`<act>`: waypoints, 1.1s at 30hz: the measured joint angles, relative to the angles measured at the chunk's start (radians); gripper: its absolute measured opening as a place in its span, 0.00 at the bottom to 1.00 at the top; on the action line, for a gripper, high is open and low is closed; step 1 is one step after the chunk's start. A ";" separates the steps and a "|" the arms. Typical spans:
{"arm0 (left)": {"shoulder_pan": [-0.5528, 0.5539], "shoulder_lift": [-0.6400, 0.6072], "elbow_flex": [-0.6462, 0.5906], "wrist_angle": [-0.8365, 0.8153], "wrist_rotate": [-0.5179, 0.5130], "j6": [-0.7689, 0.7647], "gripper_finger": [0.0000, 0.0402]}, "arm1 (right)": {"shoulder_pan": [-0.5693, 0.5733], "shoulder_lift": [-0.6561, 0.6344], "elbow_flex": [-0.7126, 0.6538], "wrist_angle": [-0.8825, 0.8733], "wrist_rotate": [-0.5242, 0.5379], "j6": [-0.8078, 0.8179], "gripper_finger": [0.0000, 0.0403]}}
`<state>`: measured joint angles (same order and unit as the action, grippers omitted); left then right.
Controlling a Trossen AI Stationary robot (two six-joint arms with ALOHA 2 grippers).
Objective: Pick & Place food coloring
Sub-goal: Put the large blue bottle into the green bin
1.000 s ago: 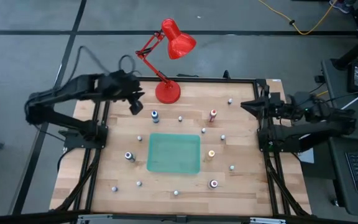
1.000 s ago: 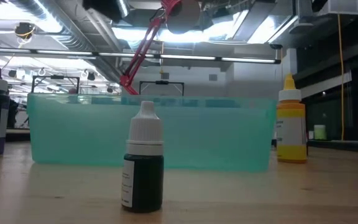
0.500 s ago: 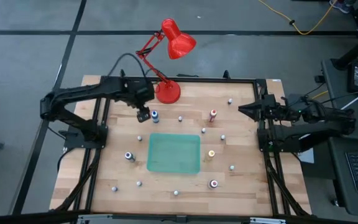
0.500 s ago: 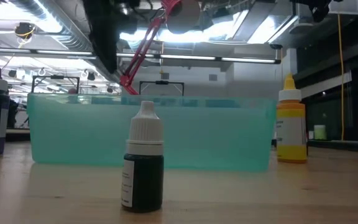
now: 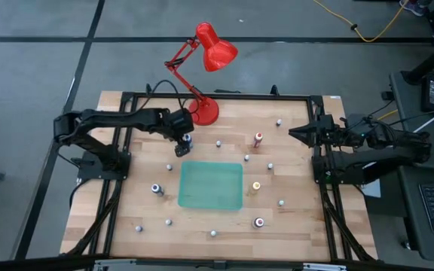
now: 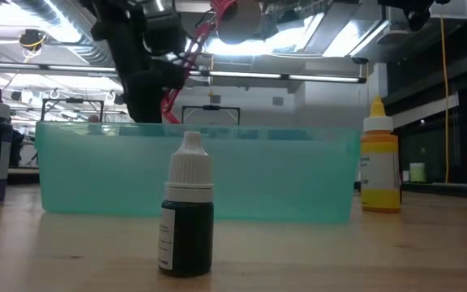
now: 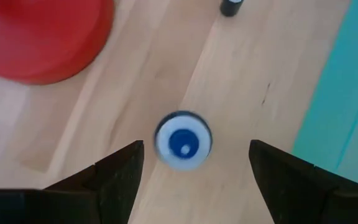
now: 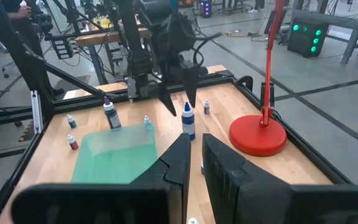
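- Step in hand: approach for the pick. Left gripper [image 5: 181,143] hangs right over the blue bottle [image 5: 187,139], fingers spread wide w/ nothing between them yet; wrist view looks straight down on the bottle's pale cap, roughly centred in the gap.
- Blue bottle stands upright on the table [image 5: 300,226], between the red lamp [image 5: 203,111] base and the green tray [image 5: 211,185].
- Next move, by my read — lower straight down so the fingers straddle the body, then close; after that carry to the tray, prob. the drop spot.
- Right gripper [image 5: 294,132] waits at the table's right edge, fingers closed, holding nothing.
- Other bottles scattered abt: red bottle [image 5: 258,139] well apart to the right, yellow-orange bottle [image 5: 255,187] just beside the tray's right side, dark bottle [image 6: 188,211] near the front.
- In the way: lamp base sits near the blue bottle — little room on that side for the fingers. Small pale caps dot the table too; can't tell what they are.
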<state>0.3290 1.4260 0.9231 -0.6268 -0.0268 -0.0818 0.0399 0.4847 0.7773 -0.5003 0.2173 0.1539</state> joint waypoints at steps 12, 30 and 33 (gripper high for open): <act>0.002 0.105 -0.036 0.127 -0.003 0.014 0.67 | 0.000 0.000 0.000 0.003 0.000 0.000 0.11; 0.029 0.121 0.001 0.066 0.004 -0.010 0.35 | 0.000 0.005 0.000 0.002 0.000 0.026 0.11; 0.023 0.101 0.058 0.025 0.037 -0.011 0.35 | 0.000 0.012 0.000 0.002 0.000 0.025 0.11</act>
<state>0.3518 1.5270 0.9811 -0.6015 0.0107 -0.0925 0.0396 0.4965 0.7768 -0.4984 0.2173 0.1788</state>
